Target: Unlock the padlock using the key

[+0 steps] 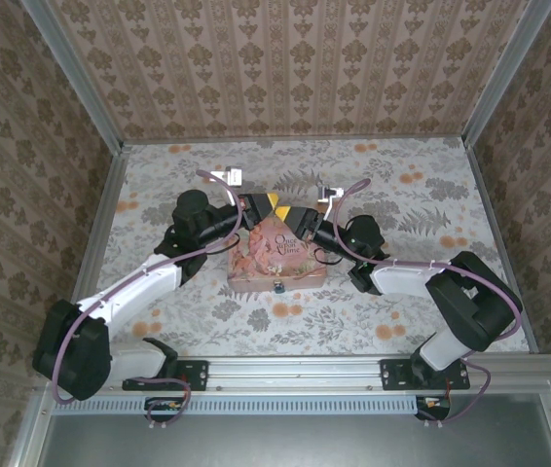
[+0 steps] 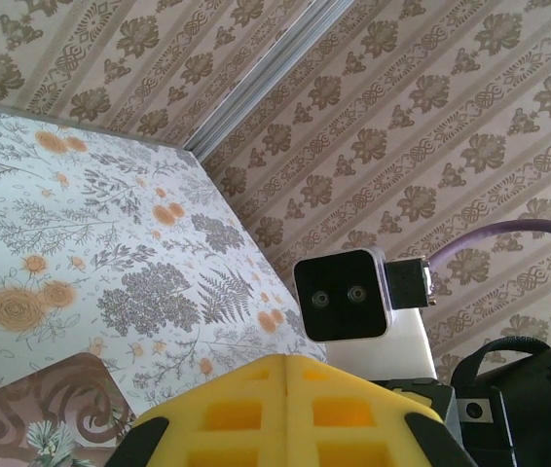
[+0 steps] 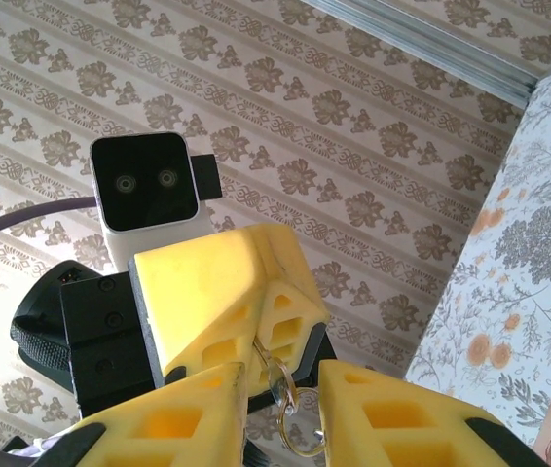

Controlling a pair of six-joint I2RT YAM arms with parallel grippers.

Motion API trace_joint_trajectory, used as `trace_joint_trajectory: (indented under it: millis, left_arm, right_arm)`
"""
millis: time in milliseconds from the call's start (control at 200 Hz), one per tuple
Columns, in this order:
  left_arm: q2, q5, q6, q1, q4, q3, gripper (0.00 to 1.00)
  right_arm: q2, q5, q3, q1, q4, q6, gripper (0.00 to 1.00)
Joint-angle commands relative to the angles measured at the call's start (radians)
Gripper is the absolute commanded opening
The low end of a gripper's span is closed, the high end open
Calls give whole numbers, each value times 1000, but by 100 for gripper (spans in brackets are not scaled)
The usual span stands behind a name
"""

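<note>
The padlock (image 1: 279, 287) is a tiny dark lock at the near edge of the pink tin (image 1: 275, 255). Above the tin's far end the two grippers meet tip to tip. My left gripper (image 1: 262, 206) (image 3: 256, 311) is shut on the key (image 3: 274, 365). The key sticks out of the seam between its yellow fingers, and two thin rings (image 3: 300, 428) hang from it. My right gripper (image 3: 280, 409) (image 1: 300, 219) is open, with one finger on each side of the key and rings. In the left wrist view the left fingers (image 2: 256, 409) are pressed together and the key is hidden.
Patterned walls enclose the floral table (image 1: 402, 195) on three sides. The right wrist camera (image 2: 342, 297) sits close in front of the left fingers. A corner of the tin (image 2: 42, 409) lies below the left gripper. Purple cables (image 1: 217, 180) loop over both arms.
</note>
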Motion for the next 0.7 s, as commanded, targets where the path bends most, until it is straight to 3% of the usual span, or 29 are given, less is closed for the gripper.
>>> trace_joint_trajectory:
  millis: [0, 695]
  left_arm:
    - [8, 19, -16, 3, 47, 8, 0]
    - [7, 20, -22, -3, 59, -11, 0]
  right_arm:
    - [14, -18, 30, -2, 53, 6, 28]
    - [36, -11, 52, 2, 58, 20, 24]
